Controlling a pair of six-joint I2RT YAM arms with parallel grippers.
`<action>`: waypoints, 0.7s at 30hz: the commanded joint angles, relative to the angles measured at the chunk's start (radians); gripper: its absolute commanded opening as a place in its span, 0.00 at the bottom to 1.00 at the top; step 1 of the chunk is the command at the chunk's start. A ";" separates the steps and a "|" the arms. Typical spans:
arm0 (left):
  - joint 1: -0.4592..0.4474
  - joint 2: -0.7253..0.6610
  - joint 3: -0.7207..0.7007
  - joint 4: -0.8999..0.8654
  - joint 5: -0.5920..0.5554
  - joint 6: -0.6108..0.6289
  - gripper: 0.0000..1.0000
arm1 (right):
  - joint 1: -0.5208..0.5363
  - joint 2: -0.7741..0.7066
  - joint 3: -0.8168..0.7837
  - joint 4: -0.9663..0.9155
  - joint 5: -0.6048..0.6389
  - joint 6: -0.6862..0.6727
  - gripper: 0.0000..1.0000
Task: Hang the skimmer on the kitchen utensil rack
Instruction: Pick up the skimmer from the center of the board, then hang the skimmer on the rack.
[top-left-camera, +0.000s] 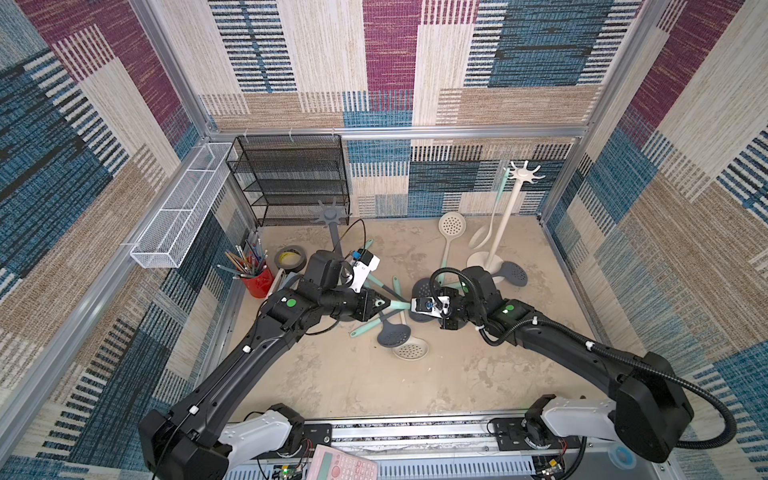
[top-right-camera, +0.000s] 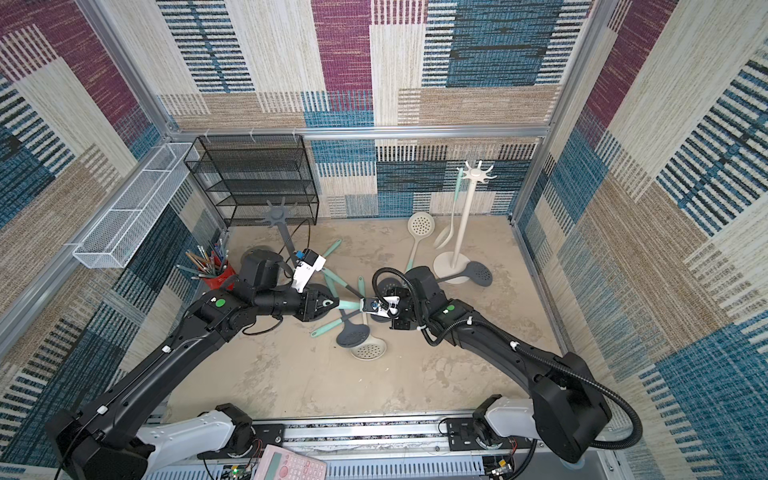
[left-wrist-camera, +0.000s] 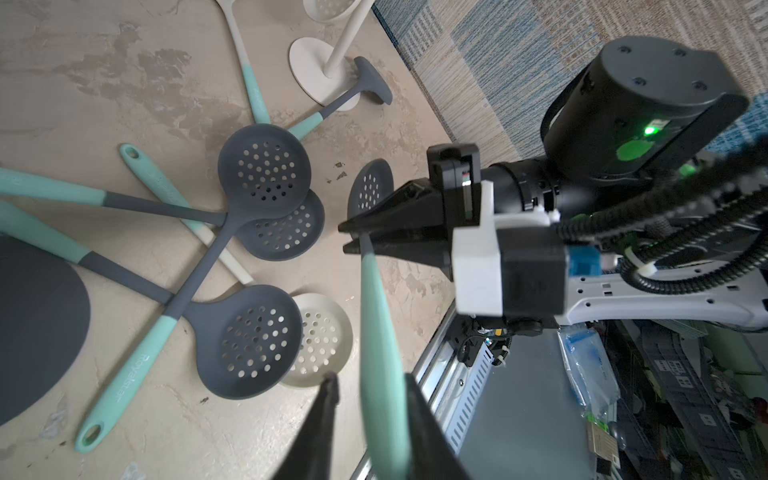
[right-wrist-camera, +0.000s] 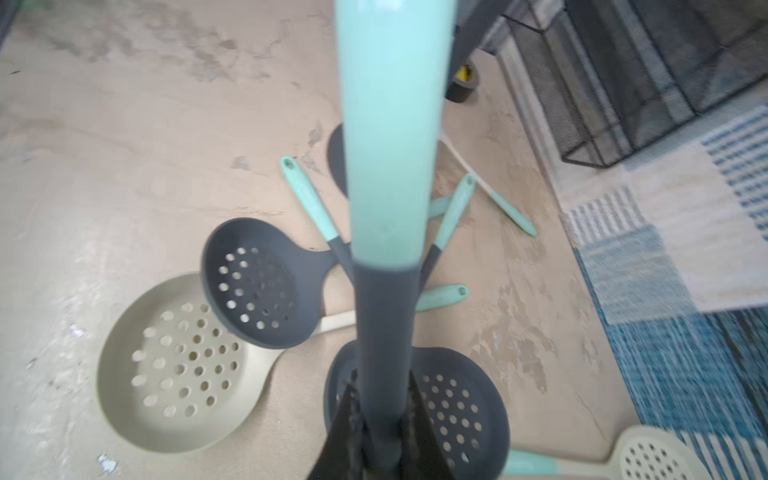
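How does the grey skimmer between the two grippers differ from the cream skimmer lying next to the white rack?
Colour: the grey skimmer has a dark grey head and neck; the cream skimmer is cream there.
Pose: the grey skimmer is off the table, clamped by the right gripper; the cream skimmer lies on it, untouched.
Both have teal handles and perforated heads.

Black mesh shelf, white wire basket, red pencil cup, tape roll
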 joint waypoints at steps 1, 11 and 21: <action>0.001 -0.021 -0.030 0.047 0.027 -0.054 0.51 | 0.000 -0.064 -0.045 0.172 0.074 0.113 0.04; 0.001 -0.063 -0.116 0.191 -0.007 -0.059 0.67 | -0.046 -0.205 -0.168 0.350 0.317 0.319 0.04; 0.001 -0.024 -0.132 0.229 0.003 0.003 0.68 | -0.249 -0.211 -0.117 0.433 0.484 0.578 0.04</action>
